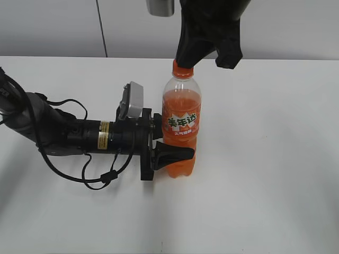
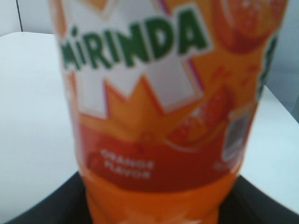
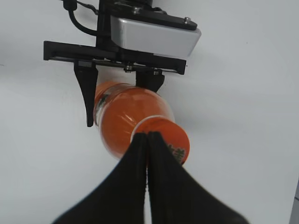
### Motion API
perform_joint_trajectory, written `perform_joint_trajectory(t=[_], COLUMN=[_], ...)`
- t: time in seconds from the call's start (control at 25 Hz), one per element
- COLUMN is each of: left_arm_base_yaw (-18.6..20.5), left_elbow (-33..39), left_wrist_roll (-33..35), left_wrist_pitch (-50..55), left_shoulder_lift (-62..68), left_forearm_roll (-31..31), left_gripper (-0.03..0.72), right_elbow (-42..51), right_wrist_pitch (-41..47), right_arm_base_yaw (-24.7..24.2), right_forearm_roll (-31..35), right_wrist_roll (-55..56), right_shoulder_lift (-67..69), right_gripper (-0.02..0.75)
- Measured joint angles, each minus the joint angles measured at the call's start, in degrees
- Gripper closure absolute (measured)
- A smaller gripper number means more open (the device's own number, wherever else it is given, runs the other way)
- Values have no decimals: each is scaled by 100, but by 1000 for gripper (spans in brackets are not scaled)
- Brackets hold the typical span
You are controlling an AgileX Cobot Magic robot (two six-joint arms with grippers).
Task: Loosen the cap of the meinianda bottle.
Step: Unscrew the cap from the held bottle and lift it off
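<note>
Cap point(image 1: 181, 68) sits on the meinianda bottle point(image 1: 181, 126), mostly hidden by the right gripper point(image 1: 209, 62); that gripper does not clamp the cap, and its fingers point(image 3: 161, 182) are together above it; bottle stands upright on the white table point(image 1: 265, 159); left gripper point(image 1: 167, 151) is clamped around the bottle's lower body from the left.

The tabletop point(image 1: 275, 174) is plain white and runs back to a pale wall. The bottle point(image 1: 180, 127) stands upright on it near the middle, holding orange drink, its label facing the exterior camera. To the left of the bottle the left arm point(image 1: 69, 135) lies low along the tabletop, with a black cable point(image 1: 100, 177) looping down onto the surface beside it.
</note>
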Motion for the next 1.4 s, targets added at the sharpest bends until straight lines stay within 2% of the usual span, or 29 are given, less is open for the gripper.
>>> perform_joint_trajectory(t=[0.2,0.32,0.44,0.52,0.6,0.76,0.88,1.04,1.4], left_arm_base_yaw=[0,0,0,0,0,0,0,0,0], left_elbow=[0,0,0,0,0,0,0,0,0], left_wrist_roll=[11,50,50,50,50,50,55,55,55], left_wrist_pitch=[-5,-9,-9,-9,-9,-9,-9,-9,-9], left_shoulder_lift=[0,0,0,0,0,0,0,0,0], left_forearm_roll=[17,40,47,47,47,47,47,47,47], left_gripper=[285,285,285,285,285,285,285,285,285], right_elbow=[7,7,7,7,7,7,7,7,7], right_wrist_pitch=[25,25,25,25,25,25,25,25,25], right_arm_base_yaw=[1,1,6,6,6,6,6,6,6], right_forearm_roll=[107,411,777,814,743,527,222,-270,-284], right_wrist_roll=[258,732,1623,2750,3781,5419,6436,7473,7882], right_shoulder_lift=[-51,-169,-310,-351,-356,-356,-356,-349,-112], right_gripper=[753,748,740,718,647,373,232,188,182])
